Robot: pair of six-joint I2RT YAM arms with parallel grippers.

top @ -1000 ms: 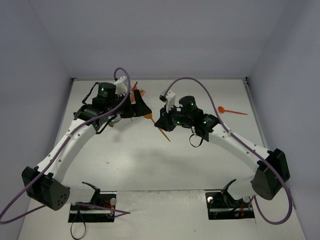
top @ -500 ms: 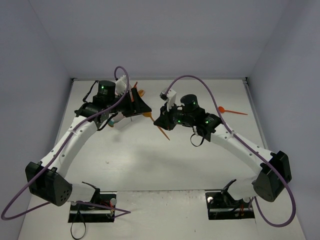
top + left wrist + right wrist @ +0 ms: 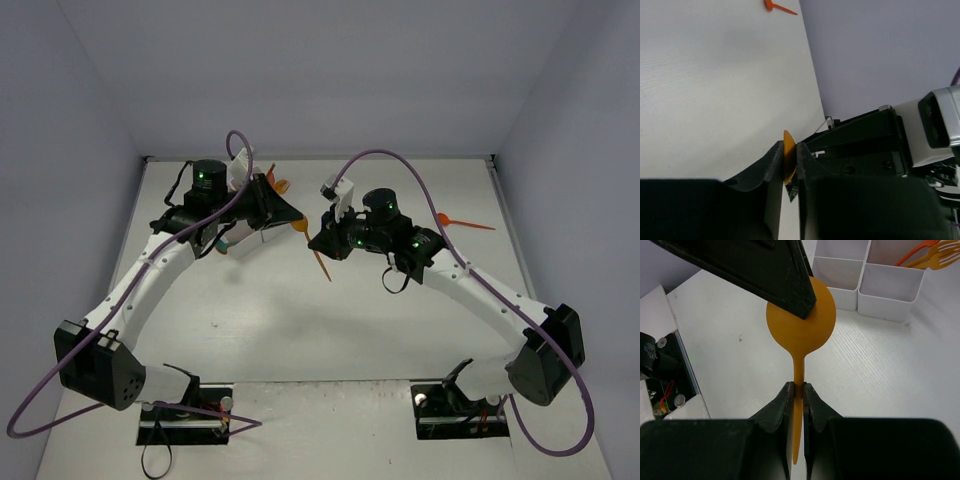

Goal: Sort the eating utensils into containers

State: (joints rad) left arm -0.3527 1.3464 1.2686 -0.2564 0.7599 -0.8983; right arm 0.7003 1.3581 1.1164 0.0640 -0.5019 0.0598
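Note:
An orange round-bowled spoon [image 3: 801, 322] is held by both grippers above the table. My right gripper [image 3: 799, 389] is shut on its handle. My left gripper [image 3: 788, 150] is shut on its bowl [image 3: 788, 156]; one left finger [image 3: 760, 270] covers the top of the bowl in the right wrist view. From above, the two grippers [image 3: 298, 222] [image 3: 318, 250] meet at mid-table, and the spoon's handle [image 3: 324, 268] pokes out toward the near side. The white compartment tray [image 3: 862, 287] lies just beyond and holds orange forks [image 3: 930, 255].
A red-orange spoon [image 3: 460, 221] lies alone on the table at the far right; it also shows in the left wrist view [image 3: 779, 7]. In the top view the tray [image 3: 262, 235] is mostly hidden under my left arm. Grey walls surround the table.
The left gripper has shifted slightly right and toward the far side. The left gripper has closed on the bowl; the right grip is unchanged.

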